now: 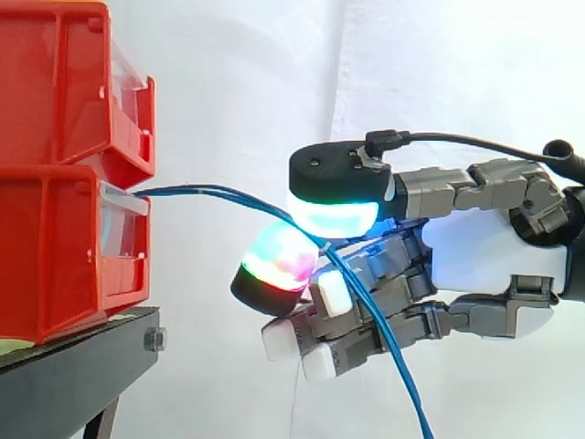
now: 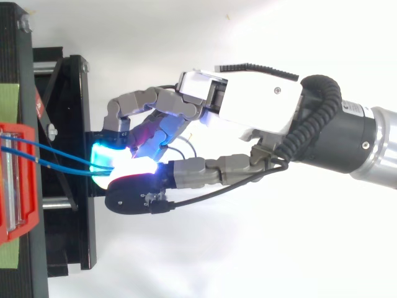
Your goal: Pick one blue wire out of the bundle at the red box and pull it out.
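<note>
side: level, close, facing across | top: overhead, close, looking down | shared: hand, red bins

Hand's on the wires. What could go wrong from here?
1. Several wires run together between the pads of the hand, so a pull may drag out more than one.
2. Their slack hangs across the lower fingers and might snag.
3. If the wires bind, the pull could tug the red box forward.
</note>
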